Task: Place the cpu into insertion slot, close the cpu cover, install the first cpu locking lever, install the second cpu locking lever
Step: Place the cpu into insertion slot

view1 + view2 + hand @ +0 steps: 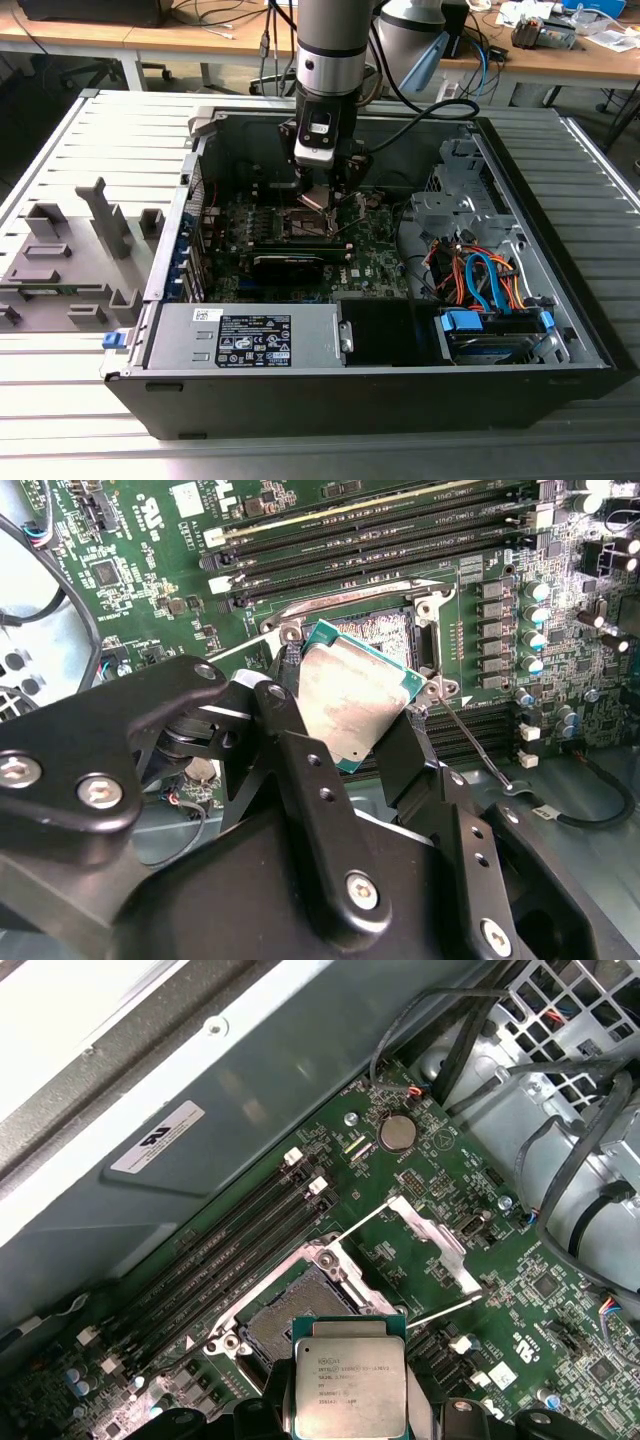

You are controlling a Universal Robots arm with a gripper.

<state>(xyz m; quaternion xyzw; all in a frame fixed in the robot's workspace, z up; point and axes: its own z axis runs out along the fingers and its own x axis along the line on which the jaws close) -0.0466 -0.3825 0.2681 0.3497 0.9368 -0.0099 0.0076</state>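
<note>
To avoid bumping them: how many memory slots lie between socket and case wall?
4 memory slots, side by side: one beside the socket, two between, one nearest the wall.

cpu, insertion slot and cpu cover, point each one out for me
cpu (350, 1388): first wrist view, middle of its grey metal face
insertion slot (285, 1312): first wrist view, dark socket floor inside the metal rim
cpu cover (438, 1243): first wrist view, silver bar of the frame, open beside the slot
</note>
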